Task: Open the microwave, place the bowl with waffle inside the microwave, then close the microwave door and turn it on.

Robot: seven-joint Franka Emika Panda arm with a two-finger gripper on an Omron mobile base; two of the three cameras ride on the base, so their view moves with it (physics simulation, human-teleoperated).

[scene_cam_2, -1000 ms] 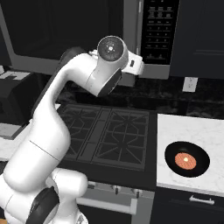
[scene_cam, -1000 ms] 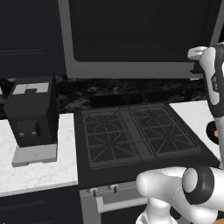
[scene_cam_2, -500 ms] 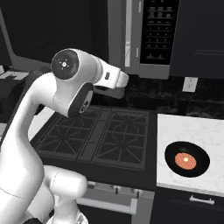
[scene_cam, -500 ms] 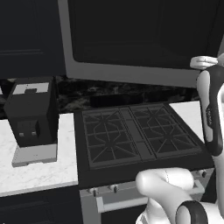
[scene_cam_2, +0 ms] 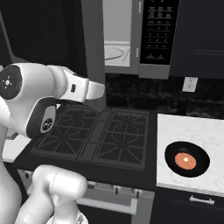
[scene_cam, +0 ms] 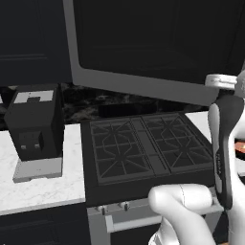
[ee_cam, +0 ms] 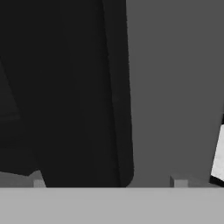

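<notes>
Bowl (scene_cam_2: 187, 159) status: it rests flat on the white counter (scene_cam_2: 183, 127) to the right of the stove (scene_cam_2: 100, 135), with the orange-brown waffle piece (scene_cam_2: 184, 160) lying in its middle. Nothing touches it, and it is well apart from my tool.

Microwave (scene_cam_2: 131, 39) status: it hangs above the stove. The door (scene_cam_2: 90, 43) stands swung out to the left, seen nearly edge-on in the right base view and as a broad grey-framed dark pane in the left base view. The cavity is exposed, with the pale turntable (scene_cam_2: 114, 51) visible inside. The keypad strip (scene_cam_2: 159, 30) sits at the right of the cavity. I judge step 1, opening, to be still under way. Loading, closing and starting are not yet done.

Tool (ee_cam: 107, 183) status: the 2 tips stand wide apart with nothing between them. The hand view looks close onto the door, with dark glass on one side and grey frame on the other. The forearm (scene_cam_2: 83, 89) reaches toward the lower edge of the door, up at the left side of the stove.

Governing relation for the coming move:
1. The bowl lies to my right of the tool and lower, across the full width of the stove.
2. The bowl is round, so no long axis limits the approach. I judge a grip on the rim from above to suit.
3. The cavity lies above and to the left of the bowl, so the loaded path runs up and leftward.

Caution: the open door projects over the stove, and the arm must clear it.
</notes>
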